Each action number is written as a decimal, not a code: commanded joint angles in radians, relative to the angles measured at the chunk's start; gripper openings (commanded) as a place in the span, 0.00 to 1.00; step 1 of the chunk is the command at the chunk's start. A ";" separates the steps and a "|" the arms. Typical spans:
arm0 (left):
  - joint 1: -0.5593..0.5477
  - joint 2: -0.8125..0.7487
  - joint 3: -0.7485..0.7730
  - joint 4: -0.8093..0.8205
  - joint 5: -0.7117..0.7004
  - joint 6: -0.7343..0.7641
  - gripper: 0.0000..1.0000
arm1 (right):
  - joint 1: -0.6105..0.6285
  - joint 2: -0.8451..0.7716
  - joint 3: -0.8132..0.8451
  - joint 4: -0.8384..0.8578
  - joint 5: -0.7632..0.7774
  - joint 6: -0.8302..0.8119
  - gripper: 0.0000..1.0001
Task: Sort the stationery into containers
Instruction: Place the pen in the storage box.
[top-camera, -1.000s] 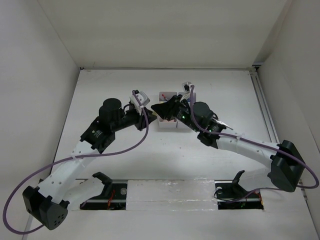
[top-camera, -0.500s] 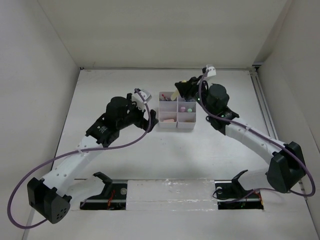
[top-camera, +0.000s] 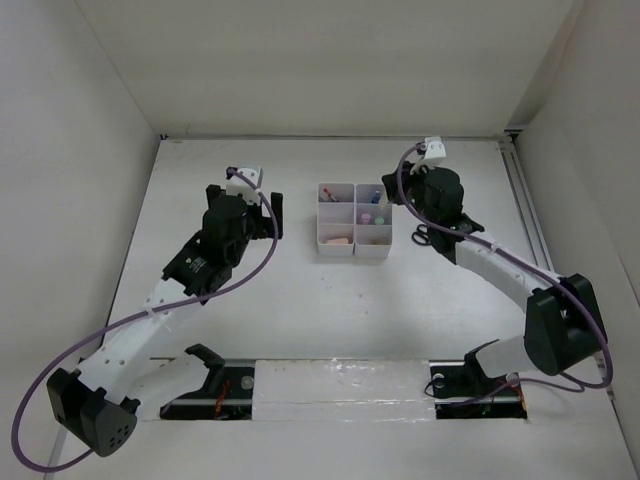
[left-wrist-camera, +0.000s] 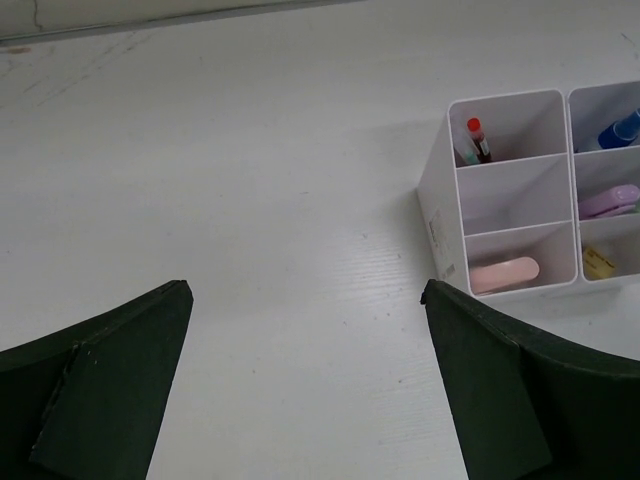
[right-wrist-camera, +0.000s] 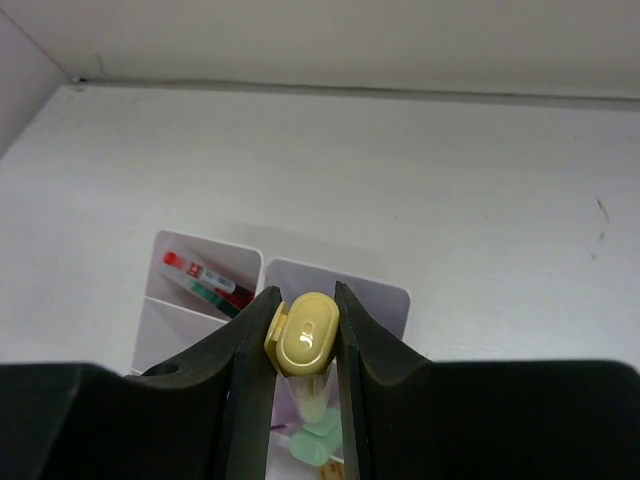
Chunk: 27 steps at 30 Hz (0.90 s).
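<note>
The right tool (right-wrist-camera: 303, 335) is clamped on a yellow highlighter (right-wrist-camera: 303, 342), one finger pressed to each side of its rounded end, which faces the wrist camera. The highlighter's body drops away between the fingers, and its lower end is hidden. It hangs over the white organiser tray (right-wrist-camera: 386, 291), above the column to the right of the compartment holding the thin red pen (right-wrist-camera: 200, 274). A pale green highlighter (right-wrist-camera: 316, 442) shows just beneath it, inside the tray. The left tool (left-wrist-camera: 305, 290) stands wide apart and holds nothing. Its two dark fingers frame bare tabletop (left-wrist-camera: 250, 150), and the organiser sits off to the right of them, apart from both. From the left wrist, the tray's left column shows the red pen leaning in the far compartment and a pinkish eraser block (left-wrist-camera: 503, 273) lying in the near one. In the right column, a blue piece (left-wrist-camera: 620, 128) is in the far compartment, a pink highlighter (left-wrist-camera: 608, 202) in the middle one, and something yellow, too cropped to name, in the near one. In the top view, black-handled scissors (top-camera: 422, 236) lie on the tabletop just right of the tray, partly covered by the right arm.
</note>
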<state>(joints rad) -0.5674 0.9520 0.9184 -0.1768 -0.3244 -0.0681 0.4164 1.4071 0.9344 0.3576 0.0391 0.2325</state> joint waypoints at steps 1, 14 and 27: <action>0.000 0.001 0.042 0.004 -0.019 -0.013 1.00 | -0.024 -0.017 -0.032 0.056 0.039 -0.022 0.00; 0.000 0.019 0.051 -0.006 0.024 -0.004 1.00 | -0.034 0.003 -0.111 0.139 0.062 -0.056 0.00; 0.000 0.019 0.051 -0.006 0.036 0.005 1.00 | -0.013 0.056 -0.138 0.188 0.062 -0.056 0.00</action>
<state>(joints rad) -0.5674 0.9787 0.9192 -0.1928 -0.2943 -0.0677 0.3931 1.4540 0.8024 0.4801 0.0933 0.1875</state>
